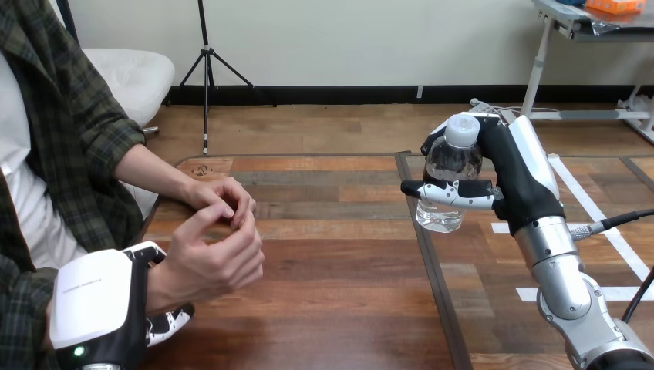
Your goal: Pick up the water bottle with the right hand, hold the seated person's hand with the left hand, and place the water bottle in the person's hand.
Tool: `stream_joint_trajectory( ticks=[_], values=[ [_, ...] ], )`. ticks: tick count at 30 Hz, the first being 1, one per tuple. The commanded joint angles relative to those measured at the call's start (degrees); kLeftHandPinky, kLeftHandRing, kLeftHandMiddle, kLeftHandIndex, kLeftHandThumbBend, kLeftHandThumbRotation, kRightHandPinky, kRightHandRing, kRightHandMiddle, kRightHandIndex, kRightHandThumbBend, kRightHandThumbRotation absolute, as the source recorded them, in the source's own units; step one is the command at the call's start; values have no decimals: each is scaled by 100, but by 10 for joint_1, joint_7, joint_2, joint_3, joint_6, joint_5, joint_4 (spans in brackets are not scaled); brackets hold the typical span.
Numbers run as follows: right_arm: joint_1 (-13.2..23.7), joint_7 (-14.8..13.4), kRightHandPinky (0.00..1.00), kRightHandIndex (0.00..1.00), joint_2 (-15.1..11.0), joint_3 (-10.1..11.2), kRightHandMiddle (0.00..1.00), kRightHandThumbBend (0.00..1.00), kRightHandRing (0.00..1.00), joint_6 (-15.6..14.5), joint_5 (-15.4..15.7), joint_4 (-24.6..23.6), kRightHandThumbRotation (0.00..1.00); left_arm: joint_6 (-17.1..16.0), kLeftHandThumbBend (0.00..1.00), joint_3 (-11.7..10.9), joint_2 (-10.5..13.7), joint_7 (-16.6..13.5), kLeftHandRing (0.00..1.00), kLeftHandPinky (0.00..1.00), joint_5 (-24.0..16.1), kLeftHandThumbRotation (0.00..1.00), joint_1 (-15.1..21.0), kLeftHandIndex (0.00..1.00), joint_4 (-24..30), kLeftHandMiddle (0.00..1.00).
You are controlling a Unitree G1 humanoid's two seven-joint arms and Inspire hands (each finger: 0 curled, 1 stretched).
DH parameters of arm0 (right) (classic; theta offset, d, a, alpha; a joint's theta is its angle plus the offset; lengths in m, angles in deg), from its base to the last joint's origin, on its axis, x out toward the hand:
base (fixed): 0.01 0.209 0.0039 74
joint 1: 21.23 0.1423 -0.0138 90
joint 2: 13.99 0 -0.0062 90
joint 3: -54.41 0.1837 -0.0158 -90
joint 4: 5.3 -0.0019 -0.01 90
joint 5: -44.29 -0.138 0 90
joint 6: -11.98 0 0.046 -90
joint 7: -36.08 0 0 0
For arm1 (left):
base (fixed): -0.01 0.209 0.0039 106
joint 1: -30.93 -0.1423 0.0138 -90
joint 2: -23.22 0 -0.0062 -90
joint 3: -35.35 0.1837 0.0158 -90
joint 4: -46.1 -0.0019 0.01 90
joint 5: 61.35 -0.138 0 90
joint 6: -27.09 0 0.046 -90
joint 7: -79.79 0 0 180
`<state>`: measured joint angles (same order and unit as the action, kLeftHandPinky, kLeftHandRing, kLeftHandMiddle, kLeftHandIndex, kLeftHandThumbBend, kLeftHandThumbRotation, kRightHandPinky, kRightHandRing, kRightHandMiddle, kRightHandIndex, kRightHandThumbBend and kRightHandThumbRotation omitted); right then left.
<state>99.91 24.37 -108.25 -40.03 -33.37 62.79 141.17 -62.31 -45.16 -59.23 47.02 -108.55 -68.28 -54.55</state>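
The right hand (515,179) is raised above the table (332,266), fingers wrapped round the upright water bottle (451,166). Well apart, the left hand (100,308) clasps the person's wrist (158,289), fingers over, thumb under.

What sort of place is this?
Likely a robot test setup: a wooden table marked with white tape, a person seated at it, the right robot hand holding a bottle.

Bare table (339,254) gives open lane from water bottle (451,162) in right hand (520,181), 2 o'clock, to 9 o'clock. The person's hands (220,231), 2 clasped, block there; left hand (100,308) grips the person's wrist (162,289), 8 o'clock.
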Motion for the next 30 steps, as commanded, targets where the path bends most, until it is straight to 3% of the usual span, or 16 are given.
stream_joint_trajectory(
  ticks=[1, 18, 30],
  values=[
    [30, -9, 38, 43, -2, 12, 46, 74, 42, 17, -12, -22, 0, -28, 84, 6, -6, -17, 42, 40, 9, 0, 15, 49, -9, 46],
    [33, -8, 38, 43, -2, 12, 46, 74, 42, 20, -12, -17, 0, -74, 86, 11, -8, -58, 40, 38, 17, 0, 23, 47, -22, 44],
    [33, -15, 38, 43, -3, 11, 46, 74, 42, 9, -6, -21, 0, -90, 87, 13, -11, -67, 39, 37, 19, 0, 29, 46, -27, 44]
  ],
)
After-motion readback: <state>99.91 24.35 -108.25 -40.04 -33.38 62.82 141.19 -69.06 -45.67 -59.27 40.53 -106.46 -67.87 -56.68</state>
